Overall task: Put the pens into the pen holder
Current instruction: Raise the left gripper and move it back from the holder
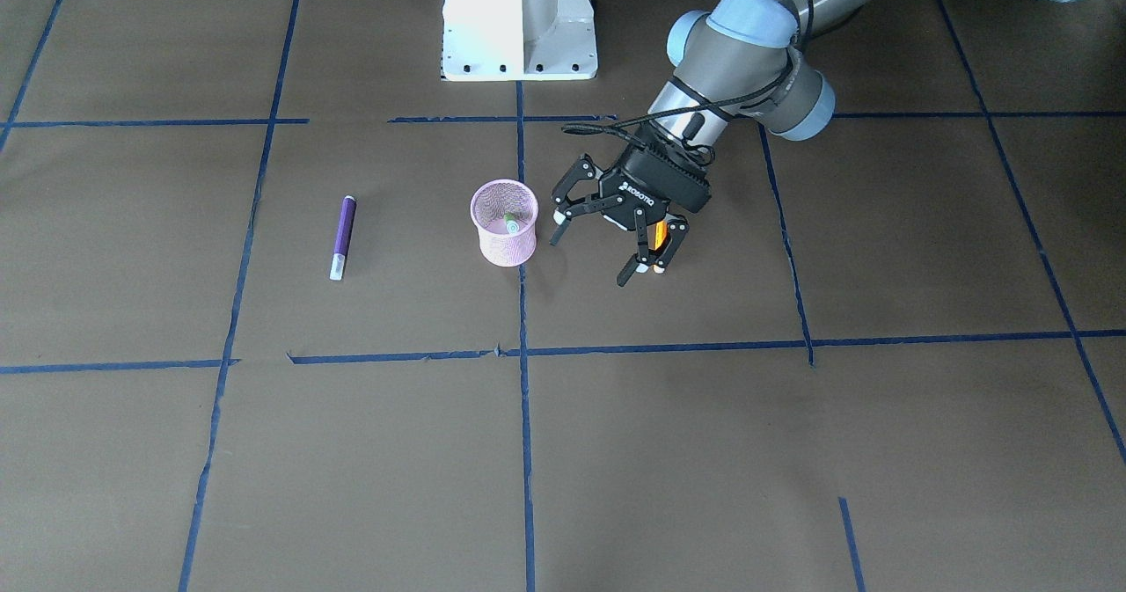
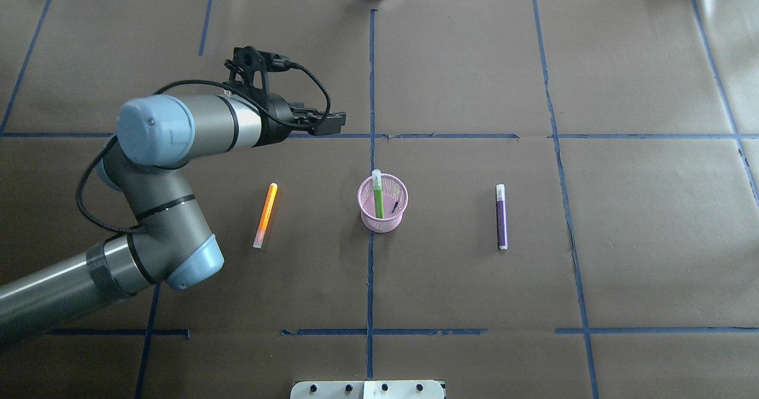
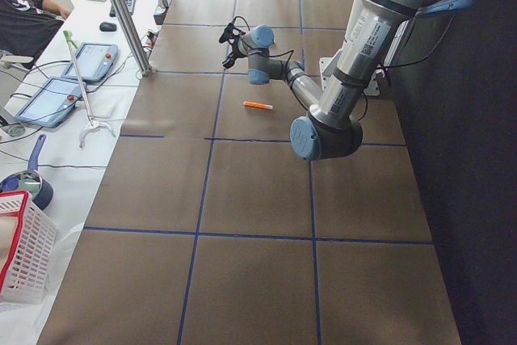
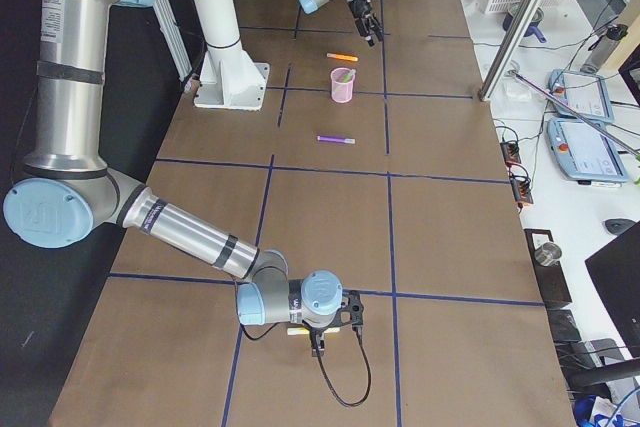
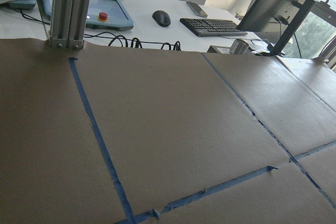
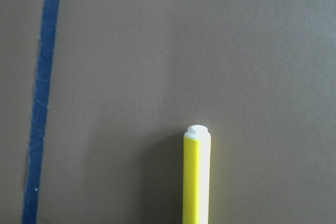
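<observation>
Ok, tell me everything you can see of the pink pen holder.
The pen holder is a small round pink wire-mesh cup, slightly tapered, standing upright on the brown paper table over a blue tape line. One green pen leans inside, its pale cap above the rim. Nothing else touches it.

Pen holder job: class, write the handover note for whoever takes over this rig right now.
Left tool: open, empty, raised near the orange pen.
Right tool: at the yellow pen, far from the pen holder; it is open.
Done: green pen stands in the pen holder.
To do: orange pen and purple pen lie flat, one on each side of the pen holder; yellow pen also still out.
</observation>
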{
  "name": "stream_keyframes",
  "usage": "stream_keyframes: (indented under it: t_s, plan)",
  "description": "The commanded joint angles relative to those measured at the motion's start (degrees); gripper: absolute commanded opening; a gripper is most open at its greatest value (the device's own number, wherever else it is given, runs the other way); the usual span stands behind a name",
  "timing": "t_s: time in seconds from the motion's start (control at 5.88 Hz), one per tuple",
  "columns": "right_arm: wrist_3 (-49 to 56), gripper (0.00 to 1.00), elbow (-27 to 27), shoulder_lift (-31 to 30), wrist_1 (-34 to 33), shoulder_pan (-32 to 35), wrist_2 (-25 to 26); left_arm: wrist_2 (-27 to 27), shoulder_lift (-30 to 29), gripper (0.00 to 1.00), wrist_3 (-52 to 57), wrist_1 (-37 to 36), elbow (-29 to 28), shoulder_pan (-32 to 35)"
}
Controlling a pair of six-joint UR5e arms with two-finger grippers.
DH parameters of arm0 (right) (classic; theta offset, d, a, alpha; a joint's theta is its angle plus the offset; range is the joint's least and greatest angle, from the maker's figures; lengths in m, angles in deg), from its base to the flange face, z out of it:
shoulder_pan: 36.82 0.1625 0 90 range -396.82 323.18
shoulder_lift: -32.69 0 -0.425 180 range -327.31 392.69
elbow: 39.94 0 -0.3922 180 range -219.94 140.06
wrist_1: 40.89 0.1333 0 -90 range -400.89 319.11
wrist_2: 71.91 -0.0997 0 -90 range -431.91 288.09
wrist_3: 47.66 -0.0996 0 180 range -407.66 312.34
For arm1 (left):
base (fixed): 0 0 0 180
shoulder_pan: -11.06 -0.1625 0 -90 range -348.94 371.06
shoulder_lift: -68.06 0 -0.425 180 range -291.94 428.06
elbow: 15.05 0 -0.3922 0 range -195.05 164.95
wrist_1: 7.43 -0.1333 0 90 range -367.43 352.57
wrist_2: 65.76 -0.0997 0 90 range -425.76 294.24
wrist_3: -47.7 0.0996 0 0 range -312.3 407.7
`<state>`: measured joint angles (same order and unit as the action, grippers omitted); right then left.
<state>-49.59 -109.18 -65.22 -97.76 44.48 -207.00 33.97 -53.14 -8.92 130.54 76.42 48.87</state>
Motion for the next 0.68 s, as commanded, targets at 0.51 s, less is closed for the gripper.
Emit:
stream_keyframes:
  t_s: [0.51]
  plan:
    - [0.5, 0.94, 0.5, -0.4, -0.1, -0.1, 0.2, 29.7, 1.1, 1.0, 10.4, -28.6, -0.2, 11.9]
